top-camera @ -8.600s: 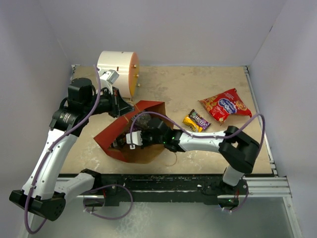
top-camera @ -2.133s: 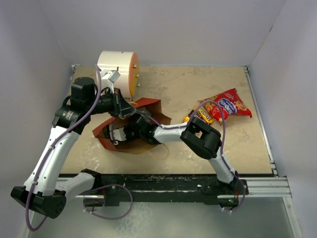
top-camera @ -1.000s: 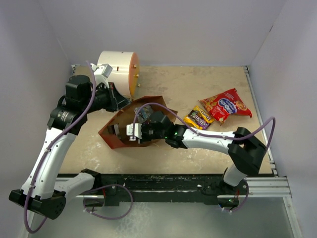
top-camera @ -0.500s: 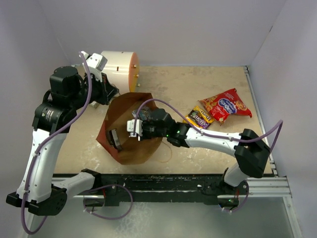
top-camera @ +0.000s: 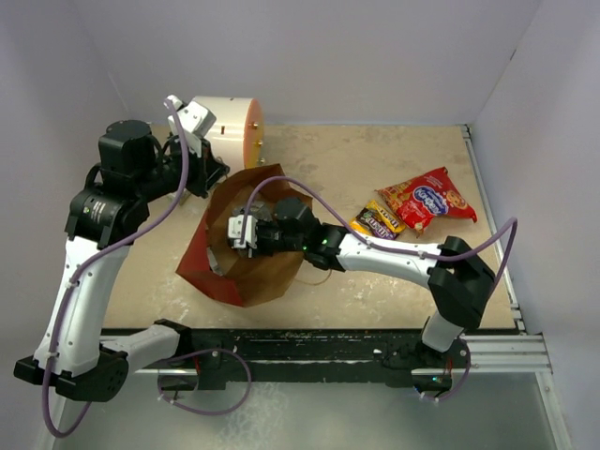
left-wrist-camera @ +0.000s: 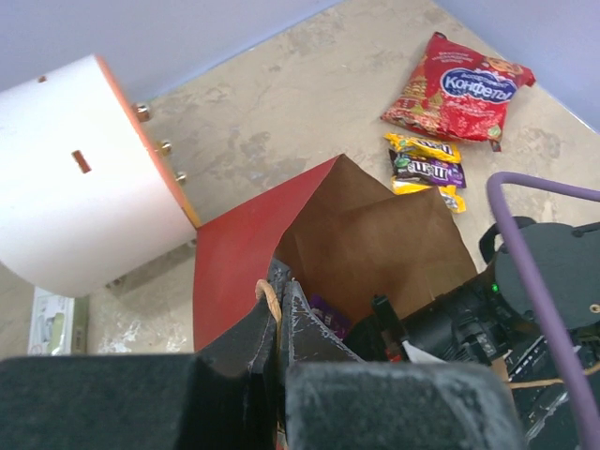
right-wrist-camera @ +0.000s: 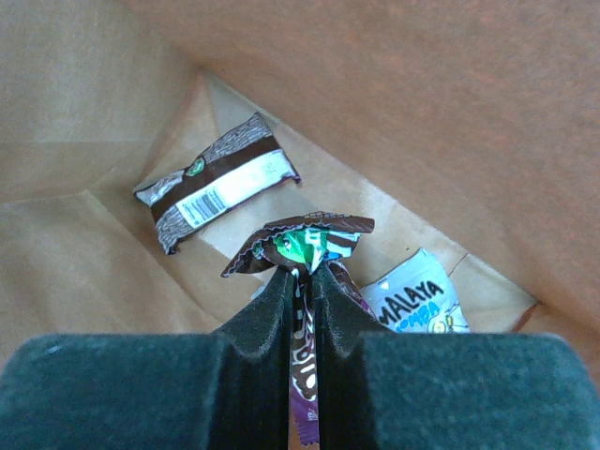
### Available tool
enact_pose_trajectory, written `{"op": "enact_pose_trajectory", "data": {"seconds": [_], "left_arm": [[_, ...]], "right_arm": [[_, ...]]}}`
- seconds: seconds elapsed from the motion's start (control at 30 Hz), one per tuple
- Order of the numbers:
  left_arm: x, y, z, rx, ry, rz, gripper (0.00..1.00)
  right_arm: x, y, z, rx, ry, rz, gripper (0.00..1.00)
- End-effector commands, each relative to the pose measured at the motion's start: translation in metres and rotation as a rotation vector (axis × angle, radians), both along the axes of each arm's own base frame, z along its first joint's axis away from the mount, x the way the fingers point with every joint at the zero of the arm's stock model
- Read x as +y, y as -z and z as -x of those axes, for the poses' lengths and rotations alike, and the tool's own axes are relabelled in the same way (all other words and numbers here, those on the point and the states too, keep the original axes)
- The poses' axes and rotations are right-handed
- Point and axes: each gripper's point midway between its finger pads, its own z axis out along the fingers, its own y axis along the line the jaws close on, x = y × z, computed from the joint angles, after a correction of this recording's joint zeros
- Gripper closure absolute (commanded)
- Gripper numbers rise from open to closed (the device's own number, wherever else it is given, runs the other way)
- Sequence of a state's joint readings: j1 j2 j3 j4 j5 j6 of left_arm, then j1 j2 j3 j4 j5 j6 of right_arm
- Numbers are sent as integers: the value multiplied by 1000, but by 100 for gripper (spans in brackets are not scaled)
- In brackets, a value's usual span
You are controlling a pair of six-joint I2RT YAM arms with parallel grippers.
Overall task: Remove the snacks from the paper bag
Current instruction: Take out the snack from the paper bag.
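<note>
The paper bag, red outside and brown inside, lies tilted with its mouth up. My left gripper is shut on the bag's rim and cord handle, holding the mouth open; in the left wrist view it is at bottom centre. My right gripper reaches inside the bag and is shut on a purple-brown foil packet. A silver-grey packet and a light-blue packet lie on the bag's floor. The larger red bag and the yellow-purple packet lie on the table to the right.
A white-and-orange cylinder stands at the back left, just behind the bag's rim and my left wrist. It also shows in the left wrist view. Grey walls close the back and both sides of the table.
</note>
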State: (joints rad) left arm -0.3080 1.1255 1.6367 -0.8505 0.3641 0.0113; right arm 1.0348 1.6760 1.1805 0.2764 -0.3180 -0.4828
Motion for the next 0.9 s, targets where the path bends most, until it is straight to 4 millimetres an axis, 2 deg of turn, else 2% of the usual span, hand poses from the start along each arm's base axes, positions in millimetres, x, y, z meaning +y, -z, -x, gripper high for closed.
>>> {"op": "enact_pose_trajectory", "data": {"seconds": [0.0, 0.13, 0.23, 0.43, 0.53, 0.7, 0.8, 0.87], "left_arm": [[-29, 10, 8, 62, 137, 110, 100], [-46, 36, 16, 192, 189, 208, 100], [-48, 47, 18, 239, 189, 238, 100], [-46, 46, 14, 236, 157, 238, 100], [-44, 49, 11, 244, 134, 231, 100], [-32, 64, 4, 293, 36, 194, 100], [-27, 73, 4, 316, 10, 165, 100], [-27, 77, 4, 323, 15, 153, 100]], "right_arm": [[-8, -45, -1, -38, 28, -96, 90], [-38, -58, 2, -66, 90, -72, 90], [-61, -63, 10, -66, 116, -48, 90], [-119, -74, 26, -51, 215, -13, 90], [-150, -83, 26, -67, 299, 24, 89], [-209, -97, 5, -82, 520, 80, 92], [-241, -107, -17, -66, 645, 54, 94], [-258, -102, -33, -69, 716, 73, 94]]}}
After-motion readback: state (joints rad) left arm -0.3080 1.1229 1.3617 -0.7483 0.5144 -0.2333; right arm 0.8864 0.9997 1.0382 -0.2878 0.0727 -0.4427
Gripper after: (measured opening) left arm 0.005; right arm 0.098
